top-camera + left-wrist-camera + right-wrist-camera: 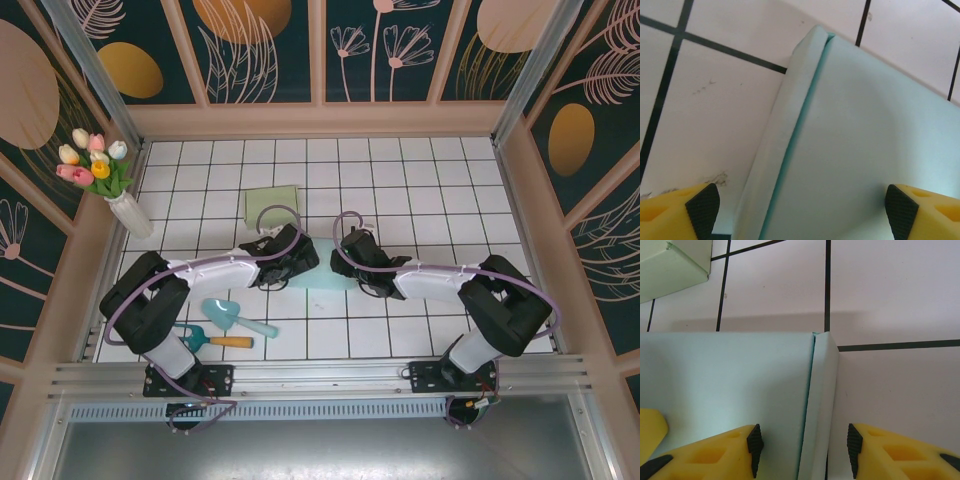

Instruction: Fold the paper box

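The paper box [325,283] is folded up into a closed box, its side walls raised; left gripper [801,212] and right gripper [804,449] have jaws apart, empty.

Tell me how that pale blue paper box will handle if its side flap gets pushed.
The paper box looks thin-walled, so it is probably light and may slide on the smooth tiled table. Its side flap meets the panel at a crease, so it would likely hinge rather than resist.
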{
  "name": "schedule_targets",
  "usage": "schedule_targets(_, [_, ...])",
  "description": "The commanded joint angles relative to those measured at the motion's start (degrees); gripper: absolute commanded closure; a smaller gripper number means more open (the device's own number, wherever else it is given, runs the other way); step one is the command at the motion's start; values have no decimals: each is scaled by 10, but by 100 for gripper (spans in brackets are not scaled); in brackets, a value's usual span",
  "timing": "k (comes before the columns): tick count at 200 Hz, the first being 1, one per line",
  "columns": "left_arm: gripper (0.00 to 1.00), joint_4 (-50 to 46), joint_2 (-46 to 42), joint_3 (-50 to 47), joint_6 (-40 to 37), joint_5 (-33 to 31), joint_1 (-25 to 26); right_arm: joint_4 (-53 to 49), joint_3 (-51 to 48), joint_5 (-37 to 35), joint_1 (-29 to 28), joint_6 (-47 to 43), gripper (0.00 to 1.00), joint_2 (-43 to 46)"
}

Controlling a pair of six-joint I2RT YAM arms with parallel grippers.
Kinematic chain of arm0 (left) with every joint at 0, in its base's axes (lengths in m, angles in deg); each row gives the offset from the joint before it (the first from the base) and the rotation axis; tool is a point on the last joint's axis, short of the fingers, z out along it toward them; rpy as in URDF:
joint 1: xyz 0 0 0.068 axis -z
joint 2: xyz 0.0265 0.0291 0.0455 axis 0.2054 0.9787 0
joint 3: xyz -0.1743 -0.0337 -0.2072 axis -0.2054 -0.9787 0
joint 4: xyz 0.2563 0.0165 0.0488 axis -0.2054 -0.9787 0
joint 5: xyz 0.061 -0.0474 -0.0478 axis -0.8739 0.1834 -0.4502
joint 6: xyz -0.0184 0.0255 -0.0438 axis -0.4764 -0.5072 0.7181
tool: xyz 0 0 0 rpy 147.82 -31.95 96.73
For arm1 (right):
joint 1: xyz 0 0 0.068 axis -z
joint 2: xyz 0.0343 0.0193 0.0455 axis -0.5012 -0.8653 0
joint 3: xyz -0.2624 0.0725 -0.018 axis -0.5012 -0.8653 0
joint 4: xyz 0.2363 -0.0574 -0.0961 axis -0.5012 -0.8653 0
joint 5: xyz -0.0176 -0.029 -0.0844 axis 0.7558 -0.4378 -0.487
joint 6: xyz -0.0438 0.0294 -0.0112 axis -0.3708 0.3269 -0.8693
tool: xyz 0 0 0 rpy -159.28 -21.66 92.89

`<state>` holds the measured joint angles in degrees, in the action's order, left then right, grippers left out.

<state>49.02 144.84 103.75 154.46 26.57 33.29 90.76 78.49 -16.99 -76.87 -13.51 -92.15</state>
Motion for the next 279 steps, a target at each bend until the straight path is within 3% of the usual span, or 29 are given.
schedule_targets(1, [11,-40,-21,6,25,-1,4,-7,-15,8,2,10,48,-3])
schedule_targets(103, [11,-125,-5,58,85,1,7,-6,-22,7,2,9,48,-3])
schedule_targets(201, [18,-91,31,54,113,53,12,2,-30,8,3,13,49,-10])
schedule_targets(279, [24,-94,39,49,108,23,13,-2,-36,11,2,12,48,2])
